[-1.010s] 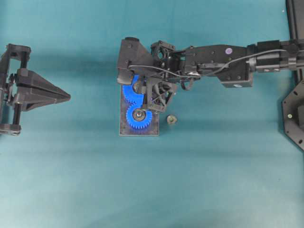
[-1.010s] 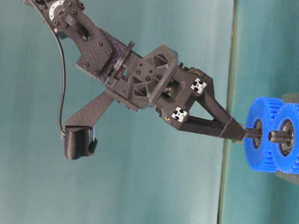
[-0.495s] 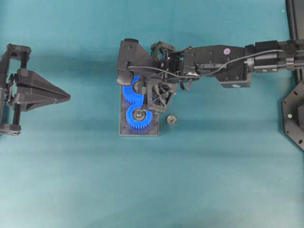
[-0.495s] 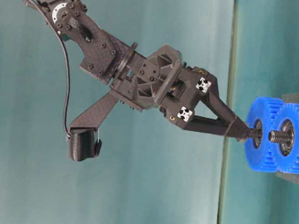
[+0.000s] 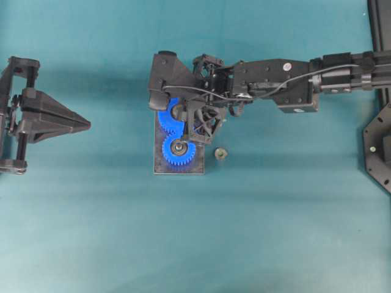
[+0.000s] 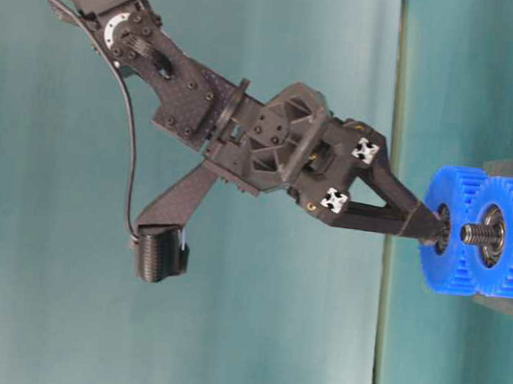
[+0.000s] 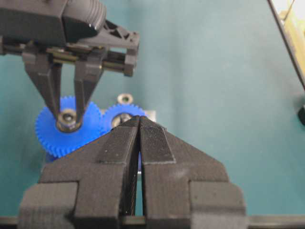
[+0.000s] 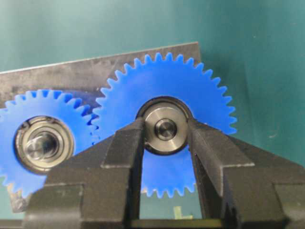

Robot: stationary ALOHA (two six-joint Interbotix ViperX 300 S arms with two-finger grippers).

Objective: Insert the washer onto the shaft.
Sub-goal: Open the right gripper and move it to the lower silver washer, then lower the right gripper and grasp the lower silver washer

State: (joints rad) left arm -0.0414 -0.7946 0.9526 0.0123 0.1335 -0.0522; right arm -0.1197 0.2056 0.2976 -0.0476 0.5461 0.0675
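Note:
My right gripper (image 8: 165, 128) is shut on the silver washer (image 8: 153, 138), one finger on each side of its rim. The washer sits over the end of the shaft (image 8: 166, 129), which shows through its hole, at the hub of a blue gear (image 8: 205, 95). In the overhead view this gripper (image 5: 179, 113) points down at the farther gear (image 5: 165, 119) on the dark plate (image 5: 177, 168). In the table-level view its fingertips (image 6: 433, 231) touch that gear's face. My left gripper (image 5: 85, 124) hangs shut and holding nothing, far to the left.
A second blue gear (image 5: 179, 150) with a bearing and its own threaded shaft (image 6: 477, 235) meshes with the first on the plate. A small metal nut (image 5: 220, 153) lies on the teal table just right of the plate.
My right gripper has come down toward the gear with the washer. The stretch of threaded shaft seen between its tips and the gear is now covered. The left arm has not moved.

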